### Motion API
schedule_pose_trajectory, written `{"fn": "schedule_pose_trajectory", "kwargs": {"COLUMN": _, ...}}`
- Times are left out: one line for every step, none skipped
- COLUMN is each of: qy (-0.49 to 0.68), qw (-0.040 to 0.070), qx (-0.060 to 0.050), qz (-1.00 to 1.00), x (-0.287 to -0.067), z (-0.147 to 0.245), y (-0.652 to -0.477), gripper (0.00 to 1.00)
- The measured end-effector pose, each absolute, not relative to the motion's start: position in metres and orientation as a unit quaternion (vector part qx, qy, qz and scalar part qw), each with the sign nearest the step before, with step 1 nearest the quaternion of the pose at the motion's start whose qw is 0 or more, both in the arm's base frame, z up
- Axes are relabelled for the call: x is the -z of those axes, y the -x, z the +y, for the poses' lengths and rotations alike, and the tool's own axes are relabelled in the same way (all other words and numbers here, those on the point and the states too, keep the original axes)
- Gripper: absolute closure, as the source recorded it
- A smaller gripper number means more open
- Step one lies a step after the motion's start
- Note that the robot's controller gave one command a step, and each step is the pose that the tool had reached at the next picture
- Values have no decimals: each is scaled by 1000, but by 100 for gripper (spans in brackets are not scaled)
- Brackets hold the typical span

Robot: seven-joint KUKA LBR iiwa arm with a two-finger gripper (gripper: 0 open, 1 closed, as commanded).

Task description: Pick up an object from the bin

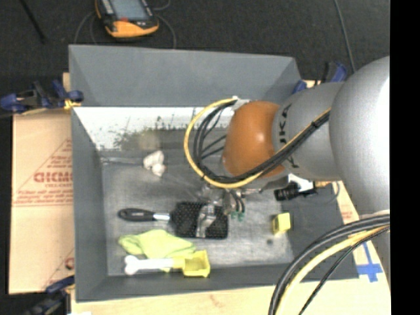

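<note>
The floor (216, 12) around the grey bin (184, 77) is a dark, almost black, matt surface across the upper part of the view, and it shows again as a narrow band down the left edge. Beyond the bin's far left corner lies an orange-and-black handheld device (126, 16) with a small pale screen and a thin cable (172, 35) looping loosely about it. A second dark cable (339, 18) runs down the floor toward the bin's far right corner, and the floor lies dim throughout.
</note>
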State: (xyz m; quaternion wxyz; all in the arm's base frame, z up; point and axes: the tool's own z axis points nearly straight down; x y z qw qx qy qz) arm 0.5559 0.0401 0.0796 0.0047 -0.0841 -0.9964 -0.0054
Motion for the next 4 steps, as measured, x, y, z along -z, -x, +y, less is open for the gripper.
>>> {"fn": "schedule_pose_trajectory", "kwargs": {"qy": 83, "qw": 3, "qx": 2, "qz": -997, "x": -95, "z": 39, "y": -555, "gripper": 100}}
{"fn": "schedule_pose_trajectory", "kwargs": {"qy": 83, "qw": -1, "qx": 1, "qz": -997, "x": -114, "z": 37, "y": -556, "gripper": 100}}
{"fn": "schedule_pose_trajectory", "kwargs": {"qy": 83, "qw": 1, "qx": 0, "qz": -997, "x": -128, "z": 37, "y": -556, "gripper": 100}}
{"fn": "schedule_pose_trajectory", "kwargs": {"qy": 83, "qw": 0, "qx": 0, "qz": -997, "x": -147, "z": 37, "y": -556, "gripper": 100}}
